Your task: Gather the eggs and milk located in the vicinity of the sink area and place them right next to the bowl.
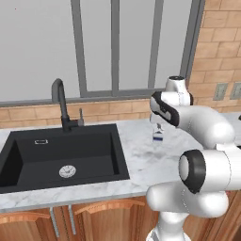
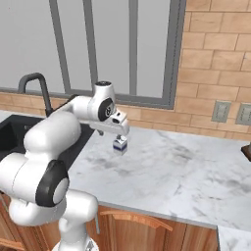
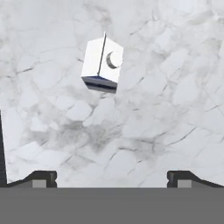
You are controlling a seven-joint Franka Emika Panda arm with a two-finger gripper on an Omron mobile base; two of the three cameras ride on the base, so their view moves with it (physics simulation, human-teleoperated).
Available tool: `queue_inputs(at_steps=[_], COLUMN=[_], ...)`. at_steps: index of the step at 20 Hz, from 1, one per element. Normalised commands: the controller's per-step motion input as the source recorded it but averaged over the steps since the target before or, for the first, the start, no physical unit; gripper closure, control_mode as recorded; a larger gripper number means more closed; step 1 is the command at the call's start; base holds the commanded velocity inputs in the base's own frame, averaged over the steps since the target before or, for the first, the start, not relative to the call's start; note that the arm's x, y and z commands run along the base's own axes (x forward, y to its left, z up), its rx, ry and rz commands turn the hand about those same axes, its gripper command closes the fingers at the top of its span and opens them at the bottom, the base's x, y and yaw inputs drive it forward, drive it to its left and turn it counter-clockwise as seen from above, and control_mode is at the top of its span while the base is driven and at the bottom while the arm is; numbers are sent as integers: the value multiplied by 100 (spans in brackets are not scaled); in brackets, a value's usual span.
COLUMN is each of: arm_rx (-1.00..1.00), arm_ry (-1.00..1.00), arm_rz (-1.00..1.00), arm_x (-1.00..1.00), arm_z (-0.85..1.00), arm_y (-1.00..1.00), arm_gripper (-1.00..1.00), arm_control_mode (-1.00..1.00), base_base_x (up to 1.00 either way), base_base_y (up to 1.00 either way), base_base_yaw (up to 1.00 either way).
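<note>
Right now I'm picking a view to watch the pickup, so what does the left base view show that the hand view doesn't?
Left base view alone: the whole black sink with its silver drain, the faucet, the window and brick wall.

Hand view alone: the milk's top from above and the open gripper, both fingertips apart on either side.

Both: the milk, standing on the marble counter, free of the fingers.
</note>
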Motion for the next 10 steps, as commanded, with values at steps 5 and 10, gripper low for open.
queue_inputs(at_steps=[5,10], arm_rx=[13,7], arm_ry=[0,-1], arm_rz=[-11,-3], arm_x=[29,8], arm_z=[-5,-34], arm_y=[-4,0], arm_gripper=[-100,-100], arm_control_mode=[-100,-100], base_base_x=[0,0], base_base_y=[0,0], base_base_yaw=[0,0])
